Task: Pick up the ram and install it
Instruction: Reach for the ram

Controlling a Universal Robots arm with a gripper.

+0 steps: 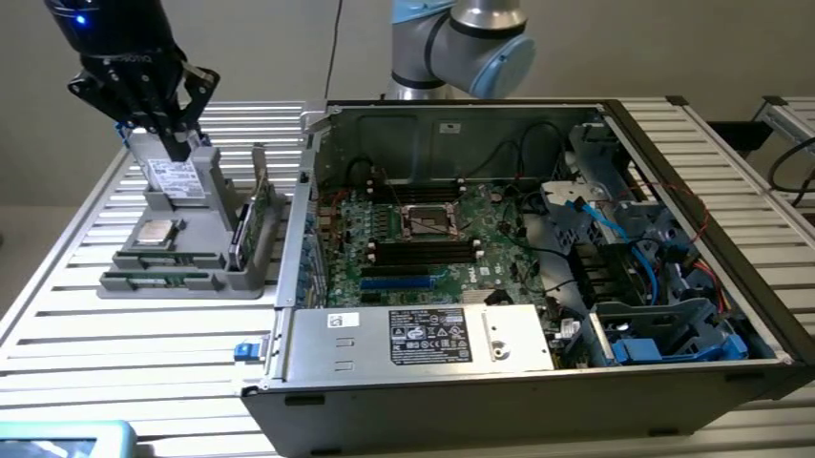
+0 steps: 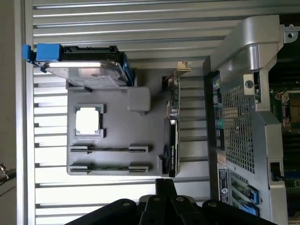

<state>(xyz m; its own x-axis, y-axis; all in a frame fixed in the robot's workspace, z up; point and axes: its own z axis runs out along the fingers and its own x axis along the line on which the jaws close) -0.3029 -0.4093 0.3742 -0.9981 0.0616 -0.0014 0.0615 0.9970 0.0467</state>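
Exterior view: fingers [image 1: 176, 143] clenched, empty, above gray tray [image 1: 242, 281] w/ drive [image 1: 172, 179], CPU chip [image 1: 156, 232], ram [image 1: 156, 280]; PC case [image 1: 510, 401] open, motherboard [image 1: 497, 239] inside.

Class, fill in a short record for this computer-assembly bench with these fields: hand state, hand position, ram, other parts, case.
hand state: hand shut, nothing held
hand position: above the gray holder, over its ram end
ram: green strip lying at the holder's front edge, not picked up
other parts: silver processor between drive and ram
case: open case at the exterior view's right of the holder, motherboard exposed
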